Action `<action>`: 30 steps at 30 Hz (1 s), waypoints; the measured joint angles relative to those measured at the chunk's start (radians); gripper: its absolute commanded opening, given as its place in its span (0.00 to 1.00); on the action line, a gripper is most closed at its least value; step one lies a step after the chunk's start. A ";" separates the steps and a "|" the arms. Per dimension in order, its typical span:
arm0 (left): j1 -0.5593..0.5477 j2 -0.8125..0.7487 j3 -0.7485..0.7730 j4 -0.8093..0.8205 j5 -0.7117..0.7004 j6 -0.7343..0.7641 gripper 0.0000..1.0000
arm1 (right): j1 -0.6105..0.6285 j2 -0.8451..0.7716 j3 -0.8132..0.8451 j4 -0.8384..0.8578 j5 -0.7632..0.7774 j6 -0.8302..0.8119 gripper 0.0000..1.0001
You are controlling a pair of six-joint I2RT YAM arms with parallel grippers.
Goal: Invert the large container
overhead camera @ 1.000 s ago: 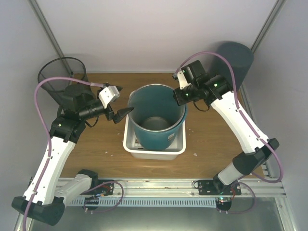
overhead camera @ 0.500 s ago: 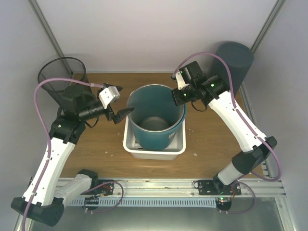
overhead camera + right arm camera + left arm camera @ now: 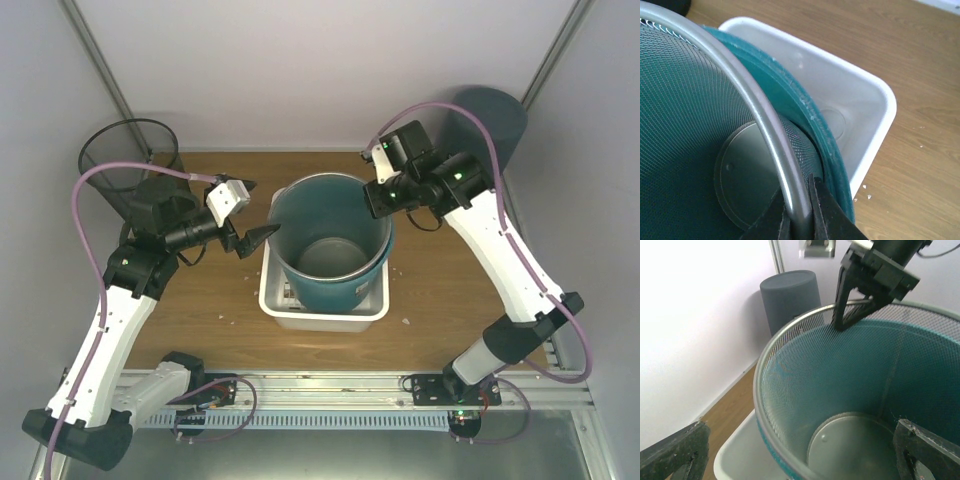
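Note:
A large teal container stands upright in a white tub, with a silver mesh basket nested inside it. My right gripper is shut on the basket's metal rim at the far right side; in the right wrist view one finger is inside the mesh and the other sits between the mesh and the teal rim. My left gripper is open and empty at the container's left rim. In the left wrist view its fingers straddle the basket.
A black mesh wastebasket stands at the back left behind my left arm. A dark grey bin stands upside down at the back right and also shows in the left wrist view. The wooden table surrounds the tub.
My right gripper has shifted slightly right and up with the rim in it, and the container's top has moved right with it. The left arm has barely moved.

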 measured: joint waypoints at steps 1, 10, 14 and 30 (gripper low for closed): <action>0.000 0.000 0.000 0.000 -0.001 0.000 0.99 | 0.000 -0.004 0.016 -0.011 0.008 -0.001 0.01; -0.003 -0.001 0.000 0.013 -0.004 -0.008 0.99 | 0.005 -0.061 0.097 -0.057 0.030 0.000 0.01; -0.003 -0.002 0.000 0.021 -0.004 -0.008 0.99 | 0.005 -0.066 0.123 -0.056 0.039 0.004 0.01; -0.006 -0.008 0.001 0.035 -0.011 -0.006 0.99 | 0.000 -0.193 0.202 0.186 -0.004 -0.009 0.01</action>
